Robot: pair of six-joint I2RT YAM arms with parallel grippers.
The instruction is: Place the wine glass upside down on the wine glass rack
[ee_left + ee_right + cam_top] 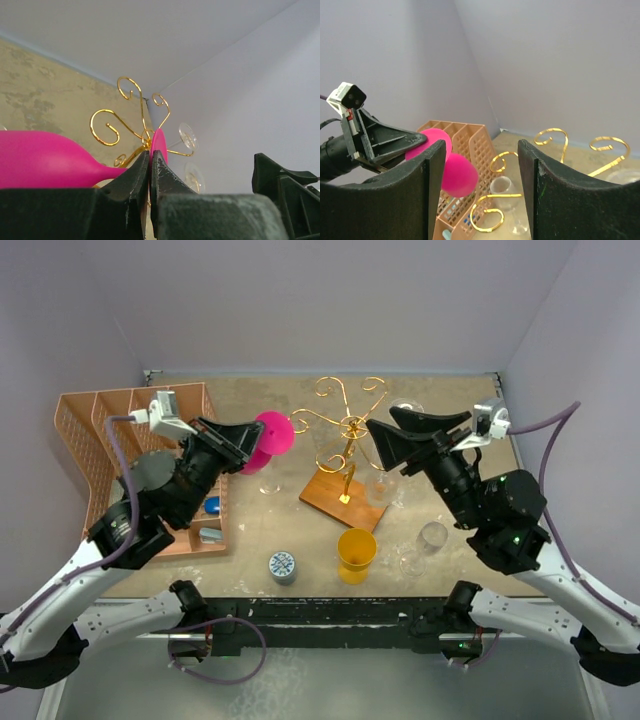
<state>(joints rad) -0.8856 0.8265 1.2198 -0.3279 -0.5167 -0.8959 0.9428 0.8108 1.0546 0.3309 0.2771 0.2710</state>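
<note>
At the far left, an orange divided basket (100,430) stands on the table (470,470).

The left gripper (252,443) is raised beside the basket. Its fingers (135,185) are clamped fully together on the stem of the pink wine glass (275,432). The glass is held clear of the table. In the left wrist view, the bowl lies on one side of the fingers and the foot disc on the other. The glass sits just left of the wine glass rack (345,430) and is not hung on it.

A clear glass (270,480) stands between the gripper and the rack's wooden base. A small round patterned object (282,566) and a yellow cup (356,552) stand nearer the arm bases.

Right of the rack, the right gripper (382,420) hangs in the air. Its jaws stand wide apart and hold nothing. Another clear glass (425,545) stands below it.
</note>
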